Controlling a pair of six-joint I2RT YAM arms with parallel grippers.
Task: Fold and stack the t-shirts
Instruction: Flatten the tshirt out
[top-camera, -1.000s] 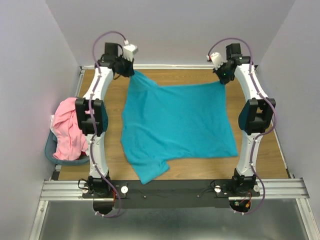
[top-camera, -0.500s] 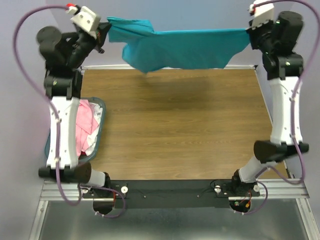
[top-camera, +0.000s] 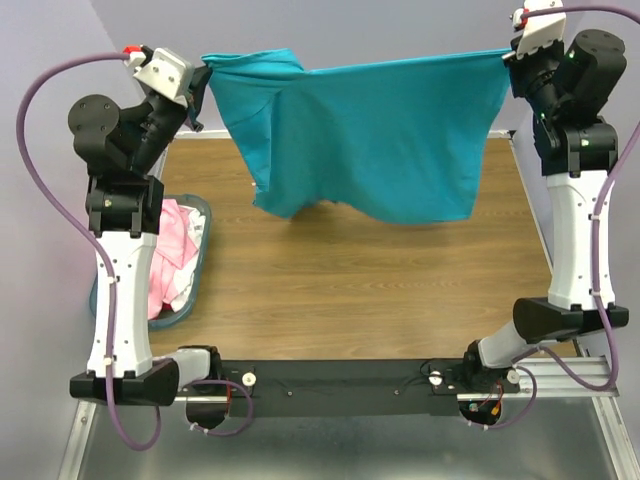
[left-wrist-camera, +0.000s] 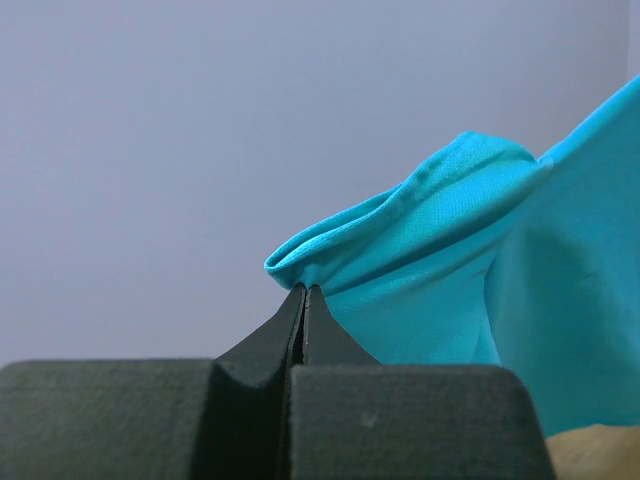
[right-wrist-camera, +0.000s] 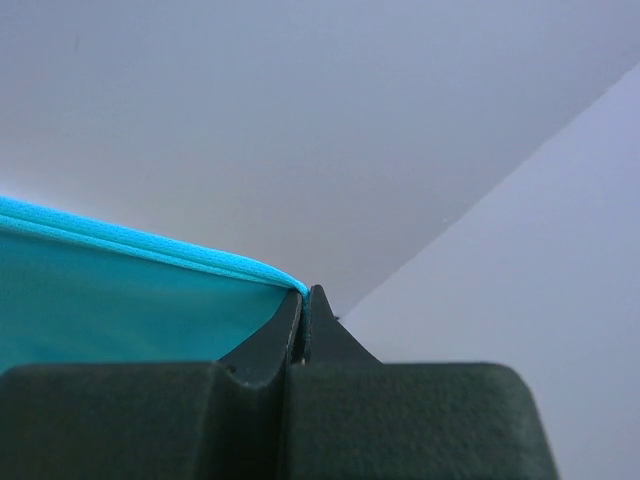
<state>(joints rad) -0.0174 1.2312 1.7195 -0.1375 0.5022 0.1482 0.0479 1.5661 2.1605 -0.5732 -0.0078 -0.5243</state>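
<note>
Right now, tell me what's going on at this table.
The robot holds a plain teal cotton t-shirt up in the air, spread wide. The left gripper is shut on one top corner, the right gripper on the other, and the cloth hangs above the brown wooden table. A light pink t-shirt lies crumpled in the blue-grey plastic basket at the table's left edge. Nothing is folded or stacked yet.

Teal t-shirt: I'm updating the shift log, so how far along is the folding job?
Nothing looks folded yet. In hand: the plain teal cotton t-shirt hangs spread above the wooden table, top corners pinched in the shut left tool and right tool. Left: fold it, then the light pink t-shirt crumpled in the blue-grey plastic basket, and stack both.
</note>
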